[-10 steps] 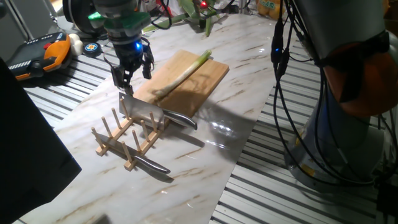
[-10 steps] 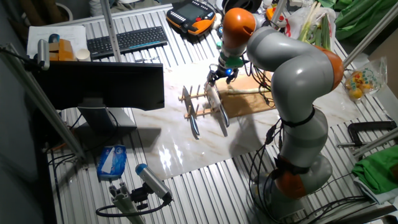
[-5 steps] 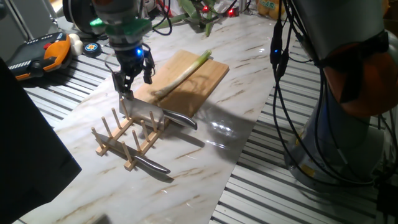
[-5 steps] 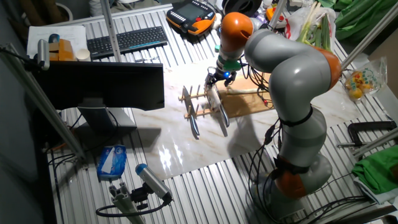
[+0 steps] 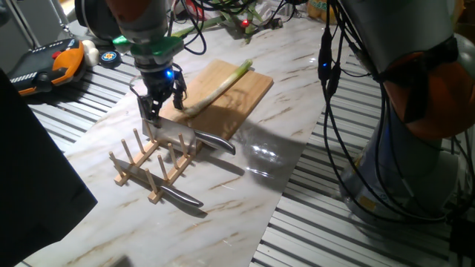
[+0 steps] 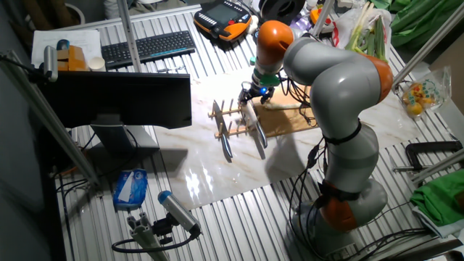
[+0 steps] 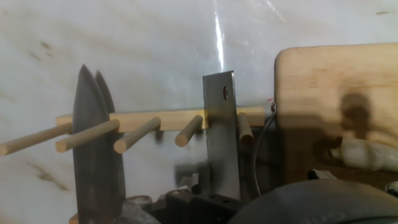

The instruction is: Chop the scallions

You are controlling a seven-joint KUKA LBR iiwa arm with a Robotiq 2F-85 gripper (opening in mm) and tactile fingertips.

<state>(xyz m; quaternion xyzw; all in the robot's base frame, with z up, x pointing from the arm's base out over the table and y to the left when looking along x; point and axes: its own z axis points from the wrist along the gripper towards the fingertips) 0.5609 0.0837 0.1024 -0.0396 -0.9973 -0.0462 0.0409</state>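
Note:
One scallion, white at the root end and pale green at the tip, lies diagonally on the wooden cutting board. In the hand view its white end shows at the right. A cleaver stands on edge in the wooden peg rack, its blade upright in the hand view. My gripper hangs just above the cleaver's top edge, open, with a finger to each side and nothing held. From the other side the gripper sits over the rack.
A second, pointed knife rests in the rack, its handle lying on the marble top. A keyboard and an orange-and-black pendant lie beyond the rack. Cables hang near the robot base.
The gripper has come down to just over the cleaver's top edge. The scallion and both knives have not moved.

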